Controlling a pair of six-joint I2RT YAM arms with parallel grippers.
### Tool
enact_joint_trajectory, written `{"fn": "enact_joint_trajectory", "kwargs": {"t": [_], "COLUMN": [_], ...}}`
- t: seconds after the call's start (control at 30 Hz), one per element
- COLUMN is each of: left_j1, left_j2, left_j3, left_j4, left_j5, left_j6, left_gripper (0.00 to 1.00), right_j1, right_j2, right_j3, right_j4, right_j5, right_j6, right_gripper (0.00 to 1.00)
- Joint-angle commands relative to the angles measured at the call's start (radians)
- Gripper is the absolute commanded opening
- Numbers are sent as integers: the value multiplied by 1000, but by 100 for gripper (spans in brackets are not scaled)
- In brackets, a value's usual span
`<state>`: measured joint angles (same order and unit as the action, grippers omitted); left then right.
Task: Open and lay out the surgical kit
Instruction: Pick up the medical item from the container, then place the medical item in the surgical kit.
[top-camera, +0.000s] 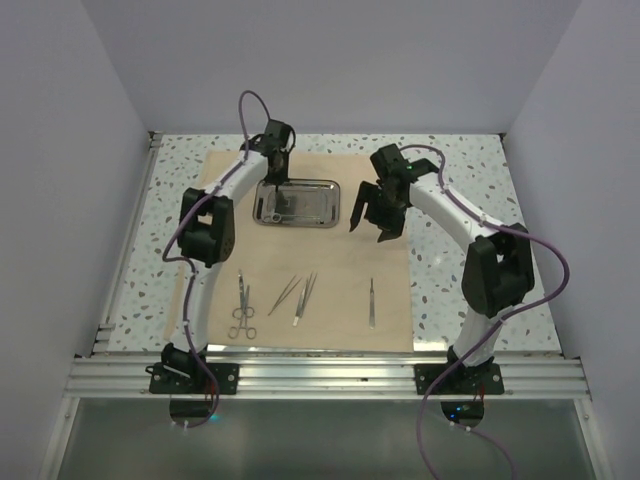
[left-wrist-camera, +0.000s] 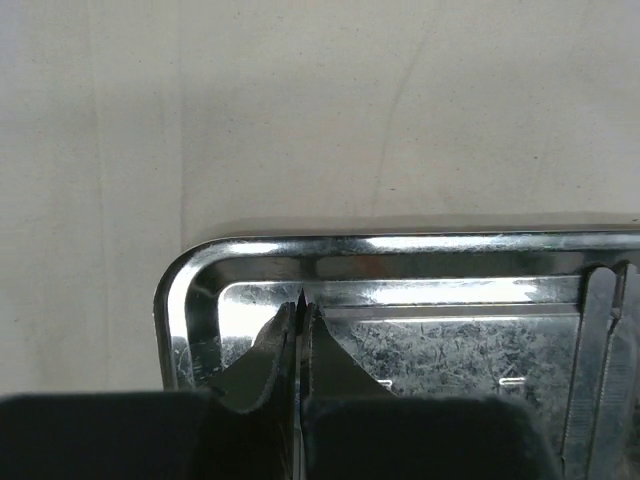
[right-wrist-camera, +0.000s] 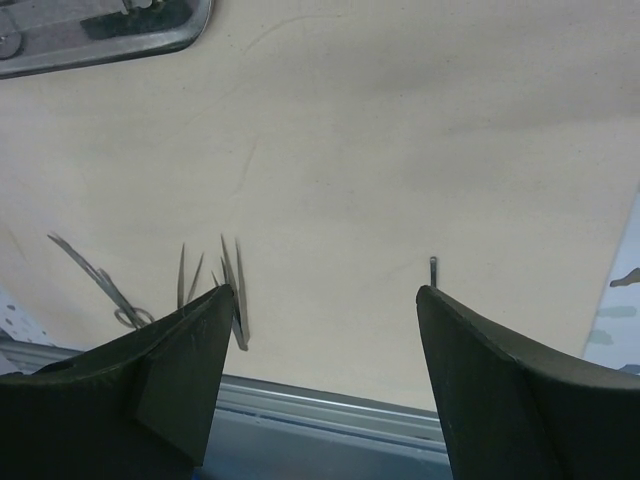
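Observation:
The beige cloth wrap (top-camera: 340, 265) lies spread flat on the table. The shiny steel tray (top-camera: 330, 190) sits at its far end. My left gripper (top-camera: 276, 178) reaches down into the tray's left corner (left-wrist-camera: 190, 290); in the left wrist view it (left-wrist-camera: 300, 305) is shut, with a thin metal tip showing between the fingers. Another thin tool (left-wrist-camera: 595, 380) lies in the tray. Scissors (top-camera: 243, 305), two tweezers (top-camera: 285, 292) (top-camera: 305, 298) and a scalpel-like tool (top-camera: 371, 303) lie in a row at the near end. My right gripper (top-camera: 370, 230) hangs open and empty above the cloth (right-wrist-camera: 400, 150), right of the tray.
The cloth's near edge meets an aluminium rail (top-camera: 320, 372) at the table front. Speckled tabletop (top-camera: 450, 250) shows on both sides of the cloth. White walls close in the left, right and back.

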<state>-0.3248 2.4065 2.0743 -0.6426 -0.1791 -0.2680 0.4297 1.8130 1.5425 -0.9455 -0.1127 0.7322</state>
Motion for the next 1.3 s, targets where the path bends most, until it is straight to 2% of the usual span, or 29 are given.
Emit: {"fn": "enact_joint_trajectory", "kwargs": {"t": [0.0, 0.07, 0.17, 0.27, 0.3, 0.37, 0.5, 0.6, 0.77, 0.83, 0.87, 0.9, 0.93, 0.97, 1.27], "left_j1": [12, 12, 10, 9, 7, -2, -25, -48, -66, -66, -68, -66, -68, -66, -66], "left_j2": [-75, -136, -254, -423, -466, -591, -783, -892, -1000, -1012, -1015, -1018, -1024, -1026, -1021], "left_j3": [131, 132, 40, -176, -292, -409, -734, -906, -1089, -1131, -1138, -1145, -1143, -1139, -1088], "left_j4": [-103, -140, -160, -132, -128, -114, -82, -80, -58, -60, -65, -66, -66, -68, -91], "left_j5": [29, 29, 30, 42, 47, 44, 56, 56, 55, 50, 43, 43, 43, 44, 64], "left_j6": [16, 12, -2, -30, -45, -63, -108, -154, -214, -231, -235, -238, -238, -238, -231], "left_gripper": [0, 0, 0, 0, 0, 0, 0, 0, 0, 28, 38, 56, 62, 82, 84], "right_j1": [-8, -11, -17, -23, -23, -22, -23, -23, -11, 3, 10, 15, 21, 33, 76], "right_j2": [0, 26, 72, 135, 158, 202, 385, 484, 568, 620, 640, 658, 680, 707, 782], "right_j3": [50, 86, 160, 257, 284, 384, 594, 711, 760, 806, 830, 856, 898, 912, 936], "right_j4": [16, 14, 10, 4, 4, 5, -10, 31, 143, 152, 149, 142, 137, 139, 179], "right_j5": [25, 27, 28, 18, 15, 1, -14, -34, -33, -19, -16, -12, -5, 7, 165], "right_j6": [-39, -48, -73, -86, -91, -102, -103, -76, -37, -37, -46, -48, -50, -56, -63], "right_gripper": [78, 78, 78, 78, 78, 78, 76, 72, 65, 63, 62, 61, 61, 61, 59]}}
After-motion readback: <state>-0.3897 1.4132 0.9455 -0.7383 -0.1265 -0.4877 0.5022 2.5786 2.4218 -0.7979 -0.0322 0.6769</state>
